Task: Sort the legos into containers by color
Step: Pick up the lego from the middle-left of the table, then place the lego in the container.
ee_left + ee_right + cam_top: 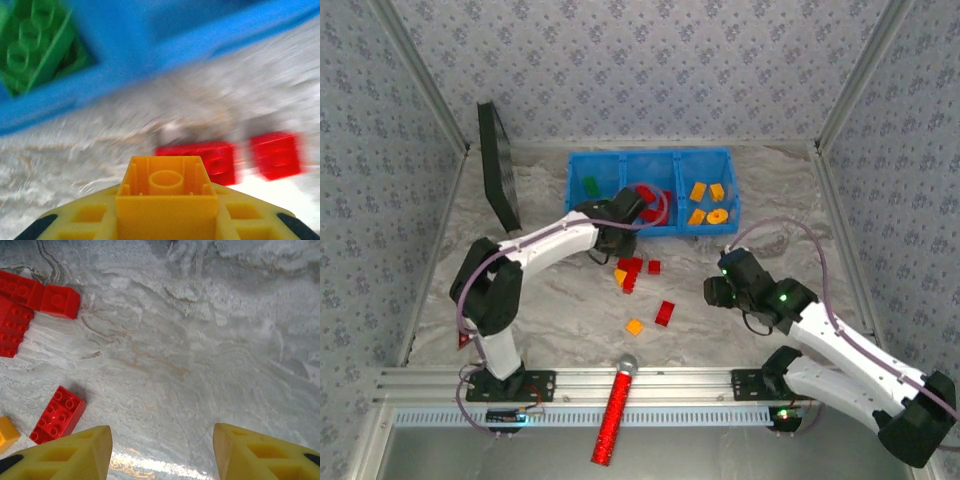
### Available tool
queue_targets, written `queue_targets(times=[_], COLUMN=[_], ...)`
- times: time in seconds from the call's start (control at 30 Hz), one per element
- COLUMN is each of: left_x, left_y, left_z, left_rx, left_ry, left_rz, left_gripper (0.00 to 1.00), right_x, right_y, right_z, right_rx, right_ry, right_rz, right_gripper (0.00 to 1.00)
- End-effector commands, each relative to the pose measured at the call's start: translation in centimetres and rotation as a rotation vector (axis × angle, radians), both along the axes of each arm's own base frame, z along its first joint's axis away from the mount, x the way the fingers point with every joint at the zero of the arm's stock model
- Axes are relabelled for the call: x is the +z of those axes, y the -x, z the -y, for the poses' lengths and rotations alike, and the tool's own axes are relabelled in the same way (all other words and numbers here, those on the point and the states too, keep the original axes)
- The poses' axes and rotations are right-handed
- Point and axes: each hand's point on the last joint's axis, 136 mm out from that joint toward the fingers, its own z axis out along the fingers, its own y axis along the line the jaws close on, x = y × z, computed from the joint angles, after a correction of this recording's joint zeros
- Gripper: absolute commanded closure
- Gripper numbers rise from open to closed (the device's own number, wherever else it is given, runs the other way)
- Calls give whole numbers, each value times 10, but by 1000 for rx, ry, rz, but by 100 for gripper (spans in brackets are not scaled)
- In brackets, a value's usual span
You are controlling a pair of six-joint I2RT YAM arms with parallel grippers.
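Here, open tabletop point(210, 355) beside red legos point(57, 412).

Blue tray point(650, 154) — red bricks point(665, 313), green brick point(591, 185), orange brick point(166, 197) — marbled table point(775, 200).

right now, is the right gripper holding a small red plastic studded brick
No, the right gripper stands open over the marbled table, nothing between its jaws.

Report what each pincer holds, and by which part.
Left pincer grips a yellow brick by its opposite side walls. Right pincer stands open, holding nothing.
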Motion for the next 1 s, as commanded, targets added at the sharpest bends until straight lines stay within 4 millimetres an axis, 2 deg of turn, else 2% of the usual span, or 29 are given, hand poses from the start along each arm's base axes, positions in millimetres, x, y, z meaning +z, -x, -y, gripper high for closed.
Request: queue_targets(times=[0.0, 0.13, 0.3, 0.47, 0.67, 0.77, 0.97], left_x=[39, 70, 88, 72, 57, 42, 14], left_y=[-9, -26, -55, -79, -101, -106, -113], left_z=[22, 73, 133, 176, 216, 232, 251], left_rx=[-44, -110, -204, -240, -238, -225, -208], left_ry=[29, 142, 147, 164, 268, 328, 384], left_rz=[63, 125, 209, 211, 228, 219, 200], left_gripper=[77, 77, 77, 77, 77, 77, 76], right_x=[-10, -20, -30, -41, -45, -45, -43], right_y=[9, 13, 17, 20, 19, 20, 20], right_z=[3, 2, -1, -3, -4, -3, -4], right_rx=[-73, -107, -152, -188, -194, -189, -187], right_ry=[-74, -115, -194, -259, -266, -258, -268], right_rz=[-47, -67, -84, -98, -103, -111, -122], right_gripper=[42, 41, 40, 38, 37, 37, 35])
